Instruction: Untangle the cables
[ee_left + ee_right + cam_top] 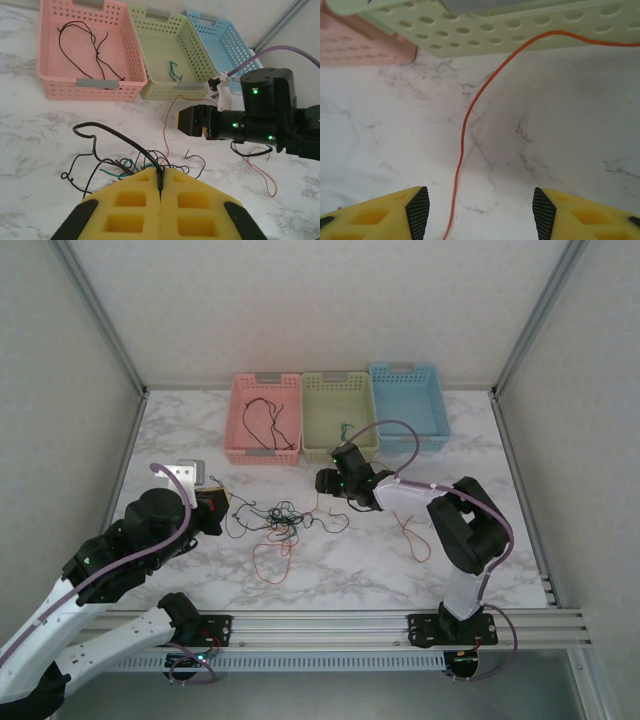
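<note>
Roughly centred cables (283,523), off table (350,568) edges

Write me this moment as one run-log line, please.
left gripper: shut on black cable | right gripper: open astride orange cable | tangle: lying between both grippers

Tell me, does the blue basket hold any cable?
No, in the top view the blue basket has a bare floor, with nothing lying in it.
</note>
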Controlling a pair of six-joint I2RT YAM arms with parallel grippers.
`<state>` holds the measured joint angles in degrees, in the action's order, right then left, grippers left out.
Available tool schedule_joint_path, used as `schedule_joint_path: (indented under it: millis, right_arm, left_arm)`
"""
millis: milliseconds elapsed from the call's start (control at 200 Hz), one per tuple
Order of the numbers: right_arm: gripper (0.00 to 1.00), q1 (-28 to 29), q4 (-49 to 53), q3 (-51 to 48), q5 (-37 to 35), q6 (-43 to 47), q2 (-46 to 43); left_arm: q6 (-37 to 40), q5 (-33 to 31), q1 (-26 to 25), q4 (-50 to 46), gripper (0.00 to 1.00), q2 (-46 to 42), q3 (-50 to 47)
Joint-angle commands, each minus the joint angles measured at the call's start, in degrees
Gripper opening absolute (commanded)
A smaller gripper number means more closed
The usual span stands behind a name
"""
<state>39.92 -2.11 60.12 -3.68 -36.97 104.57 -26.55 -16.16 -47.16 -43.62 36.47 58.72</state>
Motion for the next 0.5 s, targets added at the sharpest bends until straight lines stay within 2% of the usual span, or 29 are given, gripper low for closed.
schedule_joint_path:
  millis: [0,85,225,405,496]
  right_arm:
    - [0.57,1.3,-7.2,1.5,-5.7,-6.7,2.7]
    - [0.56,2.2,-8.8,2.1,-8.6,-8.2,4.6]
    - [0.47,2.6,-11.4,2.2,-12.0,-11.1,7.1]
    - [0.39,2.6,-13.1,3.4,-12.1,-11.3,9.4]
    - [0.32,2.6,-13.1,3.5,-11.9,-11.6,9.9]
  left_arm:
    - [0.6,0.2,0.4,-0.7,0.00,-0.4,-0.7]
    - [0.5,0.4,0.4,-0.5,0.00,-0.4,-1.0]
    - [0.3,0.5,0.4,-0.1,0.00,-0.4,-1.6]
    - [0.4,0.4,0.4,-0.1,0.00,-0.2,-2.1]
    - [0.4,0.4,0.4,0.1,0.00,-0.2,-2.3]
